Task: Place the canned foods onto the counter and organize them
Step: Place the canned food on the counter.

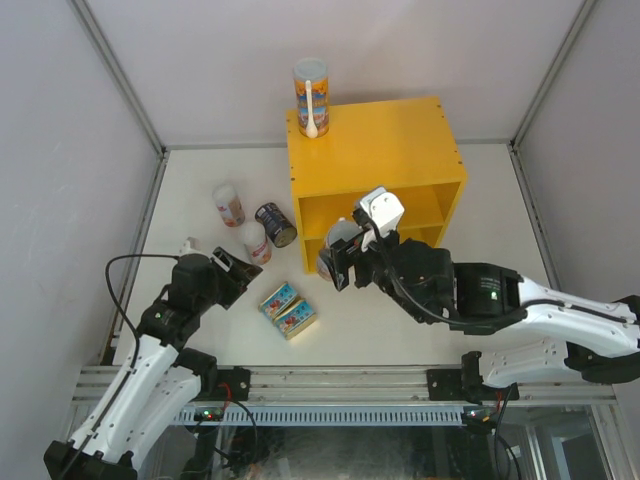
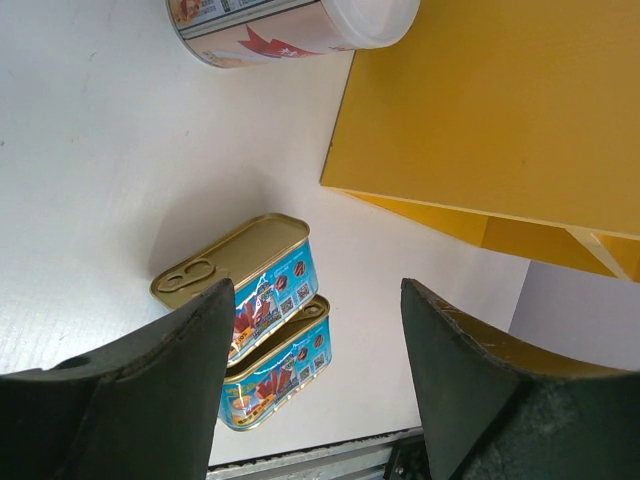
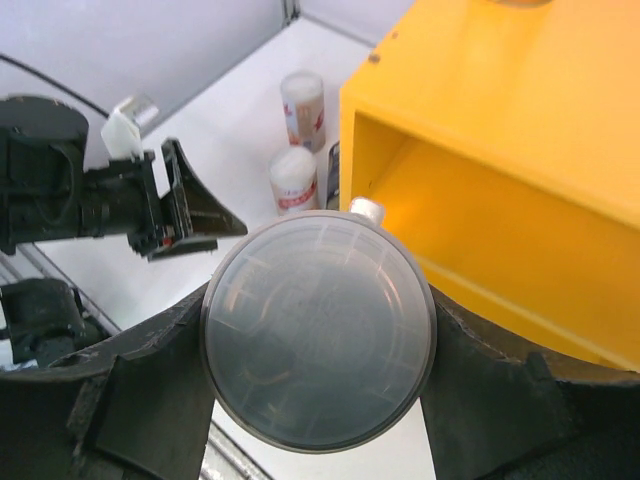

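The yellow counter (image 1: 400,150) stands at the back centre, and one tall orange-blue tube (image 1: 311,95) stands on its top back-left corner. My right gripper (image 1: 343,262) is shut on the second tall tube (image 3: 318,335), held lid toward the camera in front of the counter's (image 3: 500,130) lower left opening. Two white-pink cans (image 1: 229,204) (image 1: 256,242) and the dark steel can (image 1: 276,224) sit left of the counter. Two flat blue tins (image 1: 288,308) lie side by side near the front. My left gripper (image 1: 235,275) is open and empty just left of the tins (image 2: 255,285).
Grey walls enclose the white table on three sides. The metal rail (image 1: 330,385) runs along the near edge. A black cable (image 1: 125,290) loops beside the left arm. The left gripper (image 3: 185,205) shows in the right wrist view, left of the held tube.
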`<state>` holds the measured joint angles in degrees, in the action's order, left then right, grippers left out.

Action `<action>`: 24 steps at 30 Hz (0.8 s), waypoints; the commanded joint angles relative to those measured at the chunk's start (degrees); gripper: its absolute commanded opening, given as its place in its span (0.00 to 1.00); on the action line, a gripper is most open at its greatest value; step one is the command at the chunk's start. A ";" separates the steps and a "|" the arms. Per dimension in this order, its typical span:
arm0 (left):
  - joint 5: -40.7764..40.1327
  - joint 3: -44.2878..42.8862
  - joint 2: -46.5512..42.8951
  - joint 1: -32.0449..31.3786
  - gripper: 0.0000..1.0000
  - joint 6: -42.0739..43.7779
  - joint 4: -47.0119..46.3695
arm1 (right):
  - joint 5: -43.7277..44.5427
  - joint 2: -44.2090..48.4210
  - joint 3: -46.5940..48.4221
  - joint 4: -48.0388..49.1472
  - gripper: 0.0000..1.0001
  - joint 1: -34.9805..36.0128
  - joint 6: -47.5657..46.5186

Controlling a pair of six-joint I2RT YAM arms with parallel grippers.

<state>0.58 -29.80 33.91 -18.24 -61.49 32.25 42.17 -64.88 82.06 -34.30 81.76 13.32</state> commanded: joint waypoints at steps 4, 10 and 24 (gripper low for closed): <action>-0.35 -3.41 1.10 0.07 0.70 -0.98 -3.12 | 3.60 0.62 9.79 7.22 0.12 -1.51 -9.64; -0.51 -3.45 1.32 0.06 0.70 -1.07 -3.46 | 1.39 0.24 13.96 7.50 0.12 -6.57 -12.13; -0.62 -2.37 0.52 0.08 0.69 -1.87 -4.25 | -13.71 -5.26 24.29 4.35 0.12 -29.85 -12.84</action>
<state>0.58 -29.80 34.96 -18.24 -62.52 30.87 33.98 -69.36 99.53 -36.91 56.60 1.85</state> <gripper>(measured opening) 0.694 0.668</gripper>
